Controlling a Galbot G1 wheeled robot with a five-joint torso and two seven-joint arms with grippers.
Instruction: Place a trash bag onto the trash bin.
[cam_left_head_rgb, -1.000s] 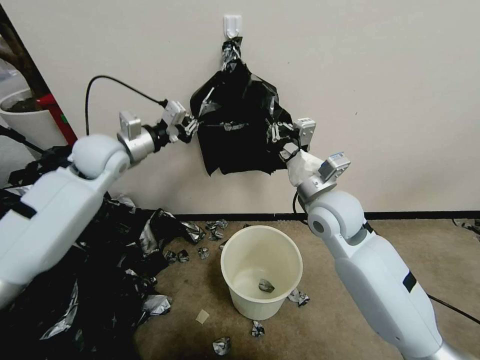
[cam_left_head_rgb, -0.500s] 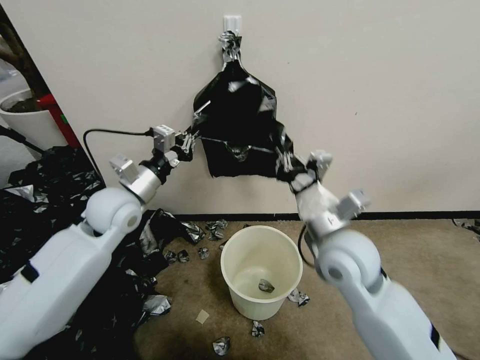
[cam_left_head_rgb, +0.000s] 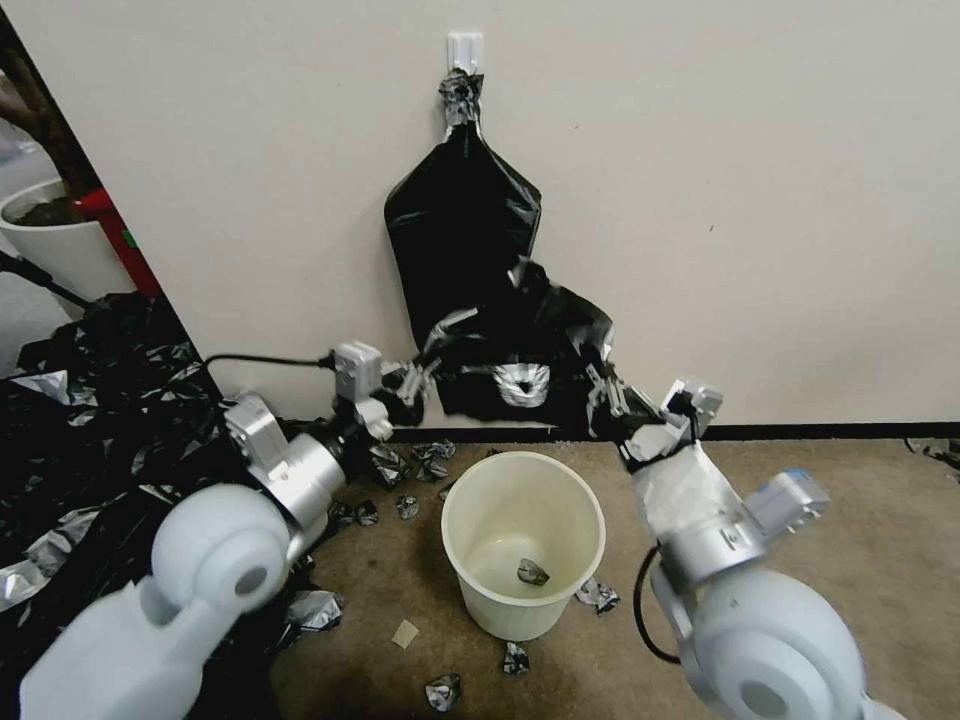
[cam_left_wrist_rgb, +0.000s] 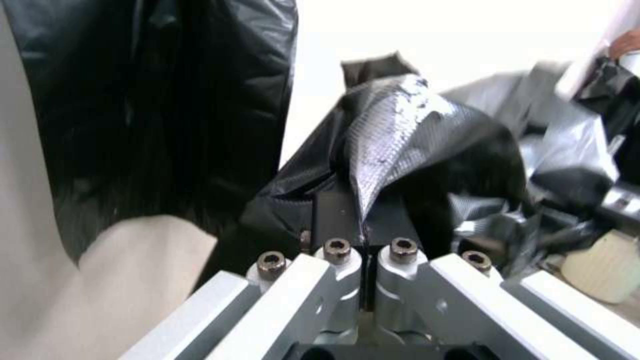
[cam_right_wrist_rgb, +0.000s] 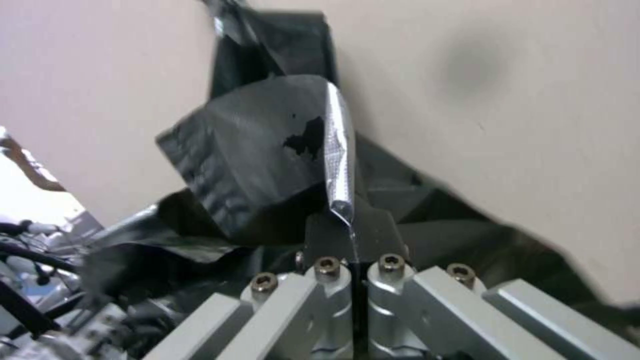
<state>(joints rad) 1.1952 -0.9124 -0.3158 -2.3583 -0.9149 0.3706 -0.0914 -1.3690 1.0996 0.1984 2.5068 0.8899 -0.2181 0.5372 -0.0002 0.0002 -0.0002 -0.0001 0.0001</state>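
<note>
The trash bag (cam_left_head_rgb: 465, 240), thin glossy black film, hangs from a white wall hook (cam_left_head_rgb: 465, 45) and stretches down the wall. Its lower part (cam_left_head_rgb: 520, 350) bunches out between my two grippers. At the bag's left corner my left gripper (cam_left_head_rgb: 418, 382) is shut on the film, and in the left wrist view the gripper (cam_left_wrist_rgb: 363, 220) pinches a fold of the bag (cam_left_wrist_rgb: 413, 150). My right gripper (cam_left_head_rgb: 603, 395) holds the right corner, where it (cam_right_wrist_rgb: 353, 225) clamps a fold of the bag (cam_right_wrist_rgb: 253, 155). The cream trash bin (cam_left_head_rgb: 510, 615) stands upright on the carpet below both grippers.
A broad heap of black-and-silver sheets (cam_left_head_rgb: 90, 420) covers the floor at the left. Small foil wads (cam_left_head_rgb: 430, 460) lie around the bin, and one wad (cam_left_head_rgb: 532, 572) lies inside it. A white plant pot (cam_left_head_rgb: 50, 240) stands far left. Bare carpet (cam_left_head_rgb: 850, 500) lies to the right.
Both grippers have come out from the wall and slightly down, pulling the bag's lower edge with them. The bag now hangs longer from the hook.
</note>
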